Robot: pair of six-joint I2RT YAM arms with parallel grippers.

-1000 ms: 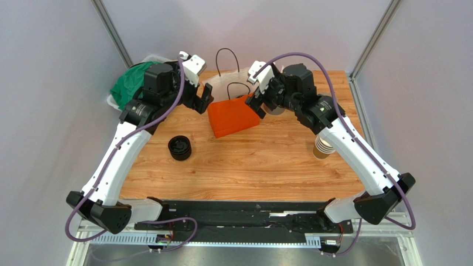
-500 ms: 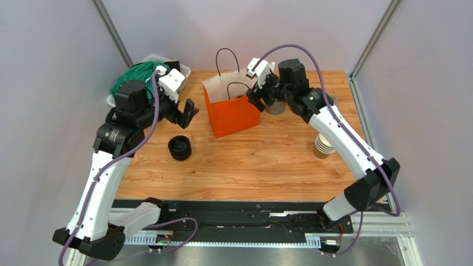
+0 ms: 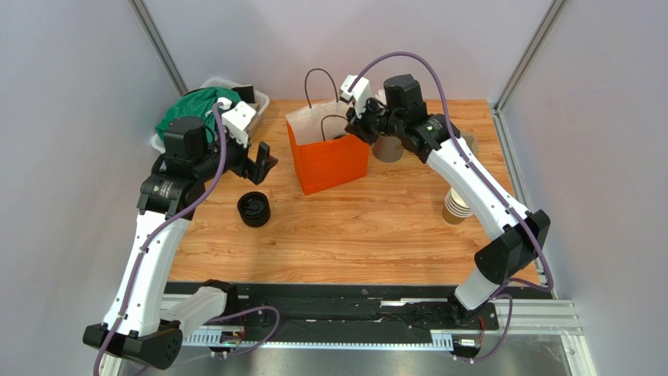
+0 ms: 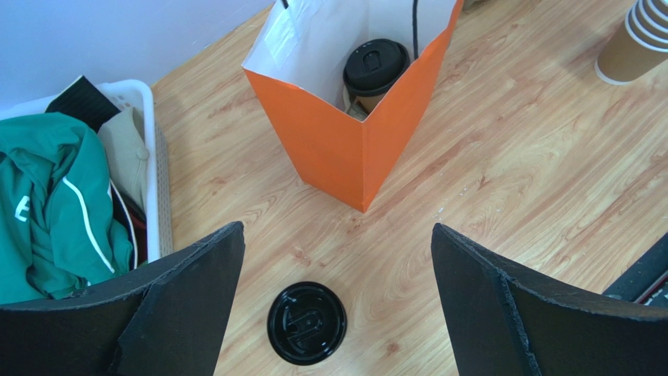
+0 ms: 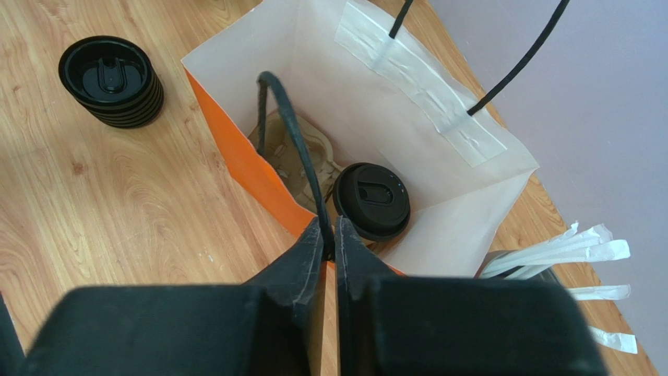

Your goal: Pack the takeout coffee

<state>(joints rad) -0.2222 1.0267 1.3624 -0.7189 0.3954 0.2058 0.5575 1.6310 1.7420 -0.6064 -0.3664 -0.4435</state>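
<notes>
Right wrist view is showing the right gripper [image 5: 329, 235] pinching shut on the black handle [image 5: 294, 141] of the orange bag [image 5: 235, 168], probably steadying it for lifting; the takeout coffee [image 5: 372, 200] is sitting lidded inside; the left gripper [image 4: 337, 231] is hovering wide open, empty.

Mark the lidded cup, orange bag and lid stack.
lidded cup [image 5: 371, 200], right wrist view, black lid.
orange bag [image 4: 329, 149], left wrist view, orange side.
lid stack [image 5: 111, 78], right wrist view, top lid.

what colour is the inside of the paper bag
White inside, unlike the orange outside of the paper bag. The right wrist view shows it best.
</notes>
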